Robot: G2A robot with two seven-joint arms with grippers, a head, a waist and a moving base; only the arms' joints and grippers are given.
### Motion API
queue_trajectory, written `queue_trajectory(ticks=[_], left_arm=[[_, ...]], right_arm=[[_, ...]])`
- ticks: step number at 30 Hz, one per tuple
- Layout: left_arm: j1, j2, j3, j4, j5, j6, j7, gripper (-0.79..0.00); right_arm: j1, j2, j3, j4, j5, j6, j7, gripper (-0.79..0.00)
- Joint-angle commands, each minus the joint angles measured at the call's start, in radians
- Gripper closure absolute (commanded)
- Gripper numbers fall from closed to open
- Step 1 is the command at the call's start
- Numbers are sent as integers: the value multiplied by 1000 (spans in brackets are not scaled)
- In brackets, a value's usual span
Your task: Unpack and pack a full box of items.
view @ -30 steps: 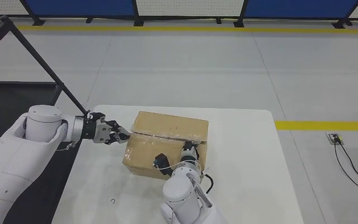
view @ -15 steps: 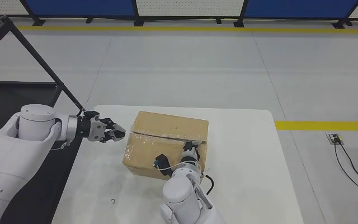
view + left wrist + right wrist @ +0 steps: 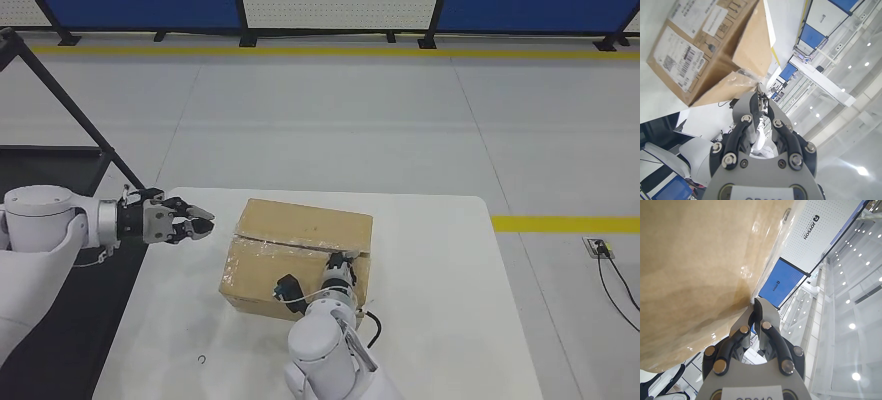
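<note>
The white table [image 3: 440,300] carries a brown cardboard box [image 3: 300,240] near its middle, sitting slightly askew to the table's edges. The box is closed, with printed labels on one end [image 3: 683,56]. Clear tape [image 3: 290,242] runs along the top seam and wrinkles loosely at one corner [image 3: 743,78].

The left gripper [image 3: 200,222] hangs over the table's left side, pointing at the box's end but apart from it. Its fingertips are slightly apart [image 3: 759,91], with nothing between them.

The right gripper [image 3: 337,264] is at the right end of the box's top seam. Its fingers are closed tip to tip [image 3: 754,303] and touch the taped seam – whether they hold tape is unclear.

A small dark object [image 3: 201,359] lies near the table's front left, well apart from the box.
</note>
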Motion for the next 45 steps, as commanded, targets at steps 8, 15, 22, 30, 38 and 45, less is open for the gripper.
queue_trajectory(ticks=[8,15,22,30,38,45], left_arm=[[12,-27,40,-50,-19,59,36,0],[-15,-72,123,-8,-3,82,35,0],[-56,-121,177,75,-2,75,50,0],[-87,-155,212,139,18,64,18,0],[-108,-179,254,179,30,58,12,0],[-126,-194,264,210,34,51,5,0]], right_arm=[[-5,0,-2,0,0,-2,6,0],[-9,2,-8,-3,0,-3,6,0],[-7,4,-11,-1,0,-4,2,0],[-4,6,-9,-1,0,-8,-7,0],[-2,9,-6,2,0,-12,-12,0],[-1,12,-6,0,0,-19,-11,-123]])
